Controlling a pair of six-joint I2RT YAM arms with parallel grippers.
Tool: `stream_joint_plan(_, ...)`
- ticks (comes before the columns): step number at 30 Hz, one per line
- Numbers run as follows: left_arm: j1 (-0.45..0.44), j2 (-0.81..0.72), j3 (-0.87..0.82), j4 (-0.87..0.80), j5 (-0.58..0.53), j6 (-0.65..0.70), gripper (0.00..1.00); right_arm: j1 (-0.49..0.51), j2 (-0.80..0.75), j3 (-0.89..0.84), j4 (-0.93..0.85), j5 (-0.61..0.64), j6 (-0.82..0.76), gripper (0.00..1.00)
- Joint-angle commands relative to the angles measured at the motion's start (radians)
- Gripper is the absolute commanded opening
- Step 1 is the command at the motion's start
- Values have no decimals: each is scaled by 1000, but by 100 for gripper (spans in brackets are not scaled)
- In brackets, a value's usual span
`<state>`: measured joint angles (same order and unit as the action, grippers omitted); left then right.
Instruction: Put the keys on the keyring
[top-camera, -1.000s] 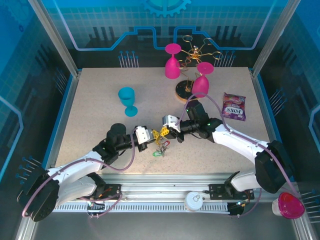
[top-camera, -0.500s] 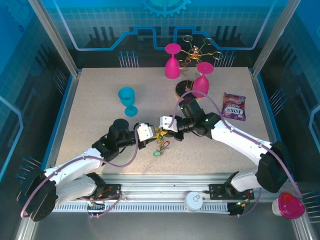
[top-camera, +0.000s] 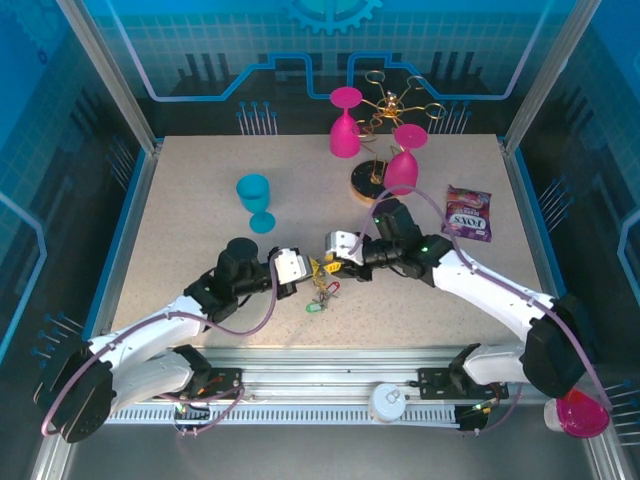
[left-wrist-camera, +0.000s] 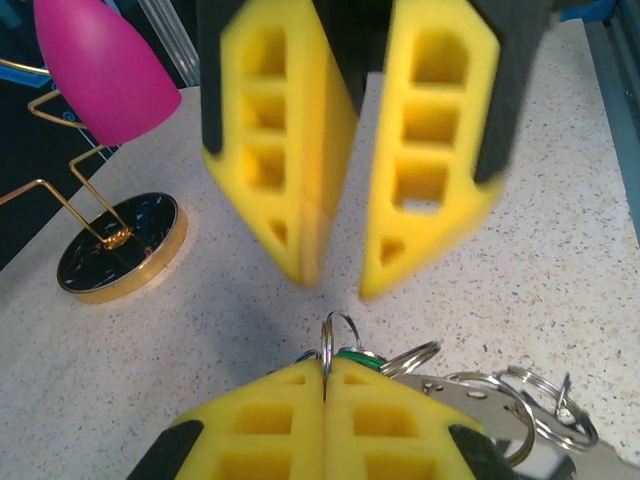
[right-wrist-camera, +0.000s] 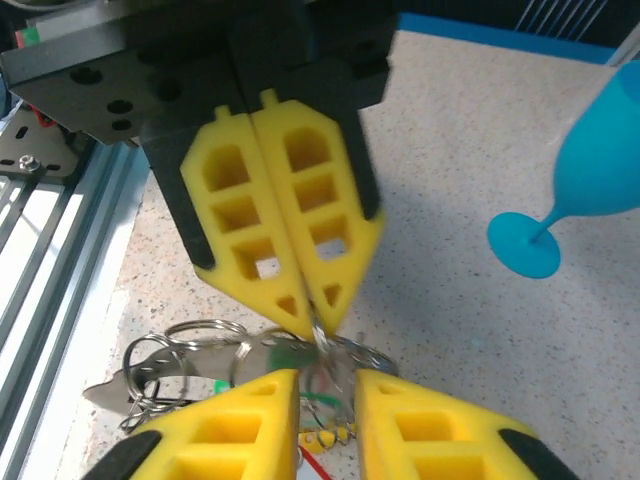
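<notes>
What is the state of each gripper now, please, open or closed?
Left gripper: closed, pinching a small metal ring.
Right gripper: open, gripping nothing.

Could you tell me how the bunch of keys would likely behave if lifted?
Probably floppy: the key bunch is loosely linked rings, so it would dangle and swing from the left gripper, shut on one ring. Likely slippery too: thin smooth metal offers little to pinch.
</notes>
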<state>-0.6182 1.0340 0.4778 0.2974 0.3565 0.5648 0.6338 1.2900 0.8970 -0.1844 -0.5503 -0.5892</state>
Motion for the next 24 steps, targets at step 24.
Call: stream_joint_plan(24, 10, 10, -59, 224, 89, -88, 0, -28, 59, -46, 190, -172, 88, 24)
